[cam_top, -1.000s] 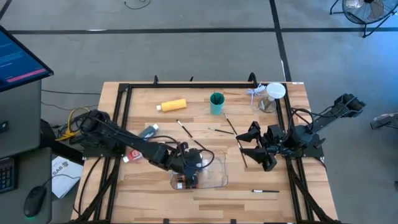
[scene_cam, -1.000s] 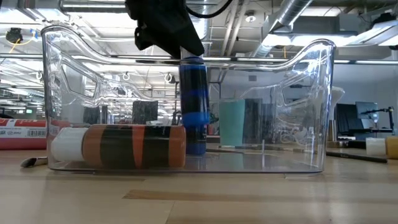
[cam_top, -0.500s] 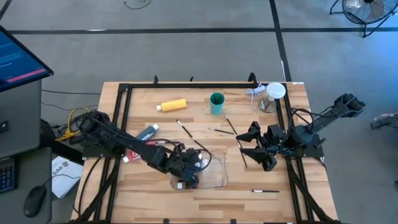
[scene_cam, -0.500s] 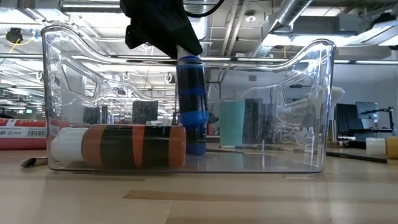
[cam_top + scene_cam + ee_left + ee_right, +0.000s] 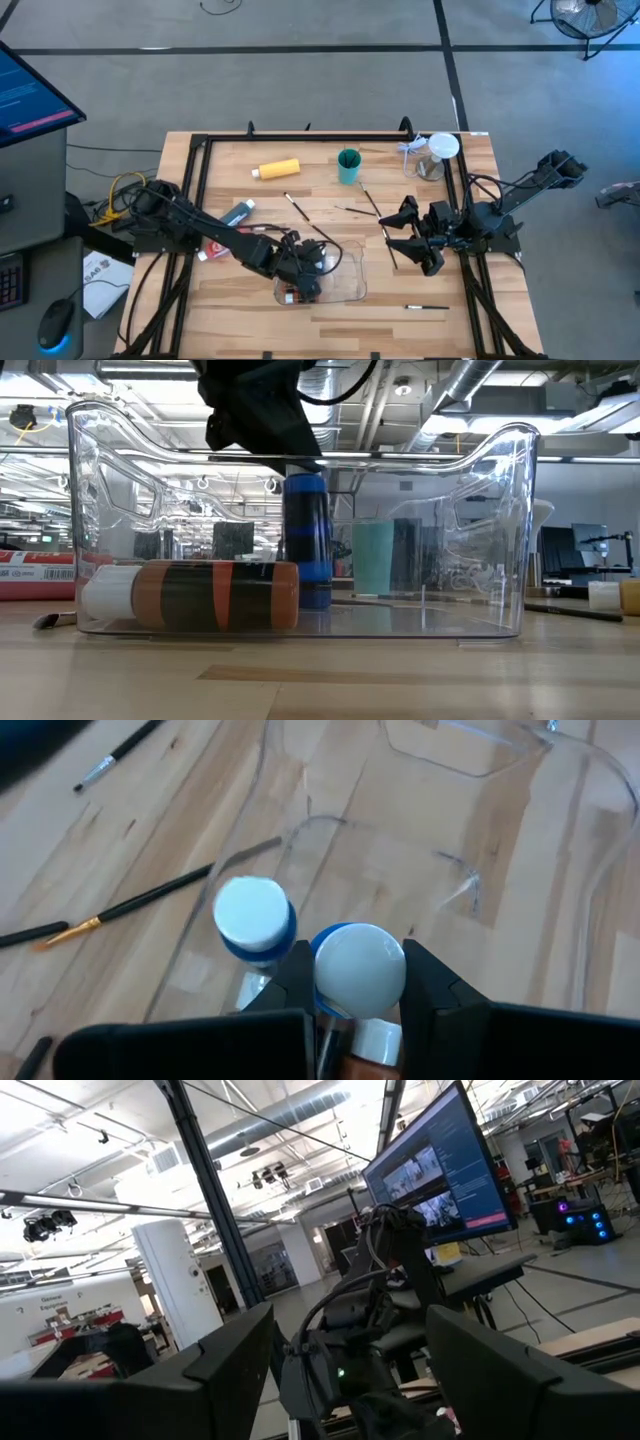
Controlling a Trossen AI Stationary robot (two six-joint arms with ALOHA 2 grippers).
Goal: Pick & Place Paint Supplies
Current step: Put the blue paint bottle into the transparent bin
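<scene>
1. Blue paint tube (image 5: 306, 540) is seen standing upright inside the clear tray (image 5: 500, 510), its lower end on the tray floor, just beside the brown bottle (image 5: 215, 595) that lies there on its side.
2. Compared with a second ago, the tube's top is lower, along with the left claw (image 5: 360, 970), in the low view; the tray and bottle are unmoved.
3. The left claw is nearly closed. In its wrist view its fingers are pressed against both sides of the tube's rounded upper end, so the tube is judged to be still gripped.
4. The tray is placed toward 6 o'clock on the surface (image 5: 230, 300).
5. The right claw (image 5: 408, 236) is held wide open and empty at 3 o'clock.
6. The placement is judged almost done; only the release is wanted.
7. Left outside the tray are the yellow bottle (image 5: 278, 169) at 11 o'clock, a grey tube (image 5: 239, 211) at 9 o'clock and a brush (image 5: 430, 307) at 5 o'clock.
</scene>
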